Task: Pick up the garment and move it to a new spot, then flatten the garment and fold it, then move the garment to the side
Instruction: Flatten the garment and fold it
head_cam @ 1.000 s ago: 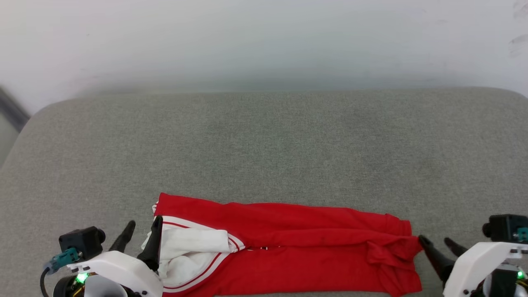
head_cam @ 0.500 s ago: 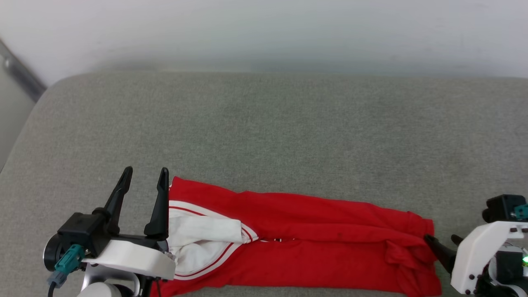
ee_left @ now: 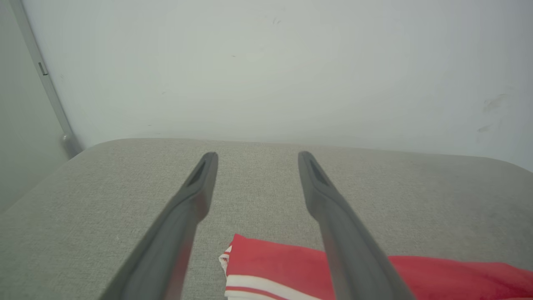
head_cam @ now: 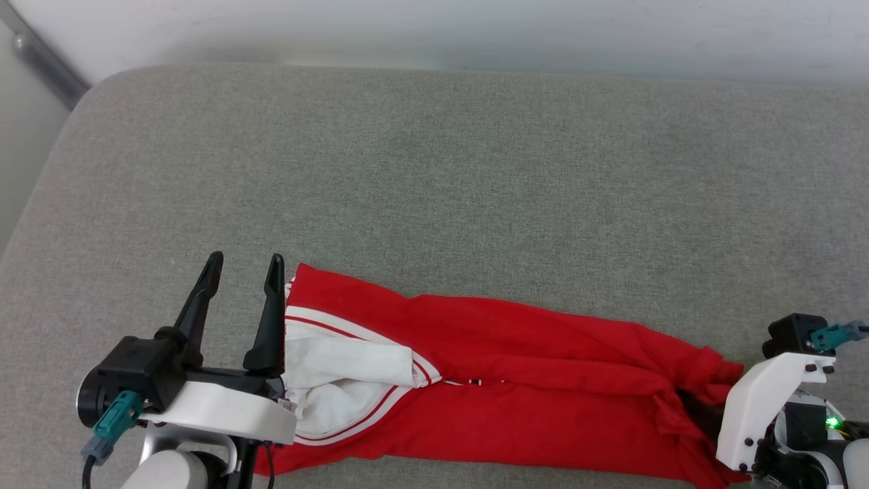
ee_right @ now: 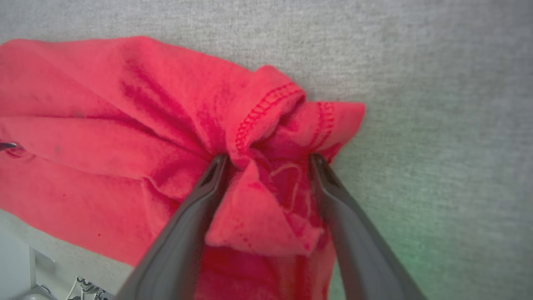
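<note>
The garment (head_cam: 502,387) lies as a long red strip along the front of the grey cushion, its white sleeve (head_cam: 339,363) with red-and-white trim at the left end. Its letters and number are folded out of sight. My left gripper (head_cam: 246,259) stands open just left of the sleeve end, with nothing between its fingers; the left wrist view has the garment's corner (ee_left: 266,266) below the fingers. My right gripper (ee_right: 268,160) is open and pushed onto the garment's right end, the bunched red hem (ee_right: 283,121) between its fingers. The head view hides those fingers (head_cam: 696,411) largely behind the white wrist.
The grey cushion (head_cam: 434,190) stretches wide and bare beyond the garment, up to a white wall (head_cam: 475,27). A grey metal strip (head_cam: 47,64) runs down the wall at the upper left. The cushion's front edge (head_cam: 441,479) lies just below the garment.
The head camera has tilted, shifting the whole picture. My left gripper rose and came forward beside the sleeve end. My right gripper moved from beside the right hem onto it, bunching the cloth.
</note>
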Motion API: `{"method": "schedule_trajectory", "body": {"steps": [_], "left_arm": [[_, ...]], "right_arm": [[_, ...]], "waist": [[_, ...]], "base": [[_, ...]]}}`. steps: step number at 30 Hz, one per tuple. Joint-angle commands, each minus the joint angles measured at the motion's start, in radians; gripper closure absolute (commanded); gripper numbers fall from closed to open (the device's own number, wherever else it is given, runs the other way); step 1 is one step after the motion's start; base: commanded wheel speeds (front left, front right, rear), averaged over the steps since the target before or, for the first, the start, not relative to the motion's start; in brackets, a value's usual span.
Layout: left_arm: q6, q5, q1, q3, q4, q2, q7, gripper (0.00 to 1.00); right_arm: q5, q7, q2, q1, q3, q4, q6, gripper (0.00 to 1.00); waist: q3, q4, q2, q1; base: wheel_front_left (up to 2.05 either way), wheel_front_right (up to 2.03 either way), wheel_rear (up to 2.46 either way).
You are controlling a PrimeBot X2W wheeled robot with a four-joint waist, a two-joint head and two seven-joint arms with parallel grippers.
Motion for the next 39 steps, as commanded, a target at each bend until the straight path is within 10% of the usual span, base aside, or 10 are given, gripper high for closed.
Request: {"method": "schedule_trajectory", "body": {"steps": [1,16,31,39], "left_arm": [[-0.008,0.007,-0.01,0.002,0.007,-0.001,-0.006,0.0],[0.018,0.044,0.036,-0.017,0.026,0.018,0.004,0.0],[0.046,0.051,0.069,-0.022,0.006,0.038,0.025,0.0],[0.047,0.051,0.068,-0.037,-0.005,0.042,0.042,0.0]], "right_arm": [[0.015,0.034,0.05,0.029,0.06,0.066,0.004,1.0],[0.046,-0.008,-0.048,-0.034,0.006,0.007,0.002,1.0],[0.004,0.173,-0.059,0.002,-0.277,-0.059,0.002,1.0],[0.4,0.477,0.102,-0.075,-0.397,-0.028,0.002,1.0]], "waist": [[-0.004,-0.003,0.0,0.0],[-0.108,-0.048,0.0,0.0],[-0.146,-0.11,0.0,0.0],[-0.169,-0.094,0.0,0.0]], "base": [[0.0,0.0,0.0],[0.0,0.0,0.0],[0.0,0.0,0.0],[0.0,0.0,0.0]]}}
